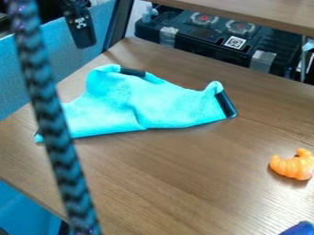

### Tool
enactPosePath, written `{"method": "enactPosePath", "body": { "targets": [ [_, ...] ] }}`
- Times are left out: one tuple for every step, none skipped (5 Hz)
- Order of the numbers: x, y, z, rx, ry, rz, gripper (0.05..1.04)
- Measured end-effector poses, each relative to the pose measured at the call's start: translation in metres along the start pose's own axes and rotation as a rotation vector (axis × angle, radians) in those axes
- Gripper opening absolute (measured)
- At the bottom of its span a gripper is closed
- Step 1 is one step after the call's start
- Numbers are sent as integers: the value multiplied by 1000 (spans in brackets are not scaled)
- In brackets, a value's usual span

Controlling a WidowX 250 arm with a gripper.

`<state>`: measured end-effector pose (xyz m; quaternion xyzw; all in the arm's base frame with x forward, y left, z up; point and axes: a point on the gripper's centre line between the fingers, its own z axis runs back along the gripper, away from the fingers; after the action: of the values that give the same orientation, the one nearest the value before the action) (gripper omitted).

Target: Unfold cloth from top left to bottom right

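One turquoise cloth (153,103) lies rumpled on the wooden desk (184,170), in the far left part of the surface, its long near edge running from the left towards the right. It looks thin and soft, with a slightly fuzzy face, so I judge it light and limp: nothing to break, little grip needed, but it will sag from any point it is lifted by and trail the rest behind. A dark strip (132,72) at the far edge and a wider dark band (226,103) at the right end look smoother, perhaps slicker or a little stiffer than the pile.

For an unfold towards the near right, the best hold is probably the raised far left lobe (102,75), just left of the dark strip, where the fabric stands up from the desk. A shallow pinch should take the top layer alone; a deep one could catch both layers and drag the whole cloth. A low, slow sweep would suit so slack a fabric.

The end effector (82,32) hangs at the far left, apart from the cloth; whether it is open or closed I cannot tell. A braided cable (56,133) crosses in front of the cloth's left end and hides part of it. An orange croissant-shaped toy (293,166) sits to the right.
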<state>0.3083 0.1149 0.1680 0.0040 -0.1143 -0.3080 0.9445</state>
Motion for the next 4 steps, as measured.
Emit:
{"method": "enactPosePath", "body": {
  "targets": [
    [0,1,-10,-17,11,13,1000],
    [16,-1,-26,-2,27,15,999],
    [39,2,-41,42,50,44,1000],
    [59,8,-49,74,42,74,1000]
  ]
}}
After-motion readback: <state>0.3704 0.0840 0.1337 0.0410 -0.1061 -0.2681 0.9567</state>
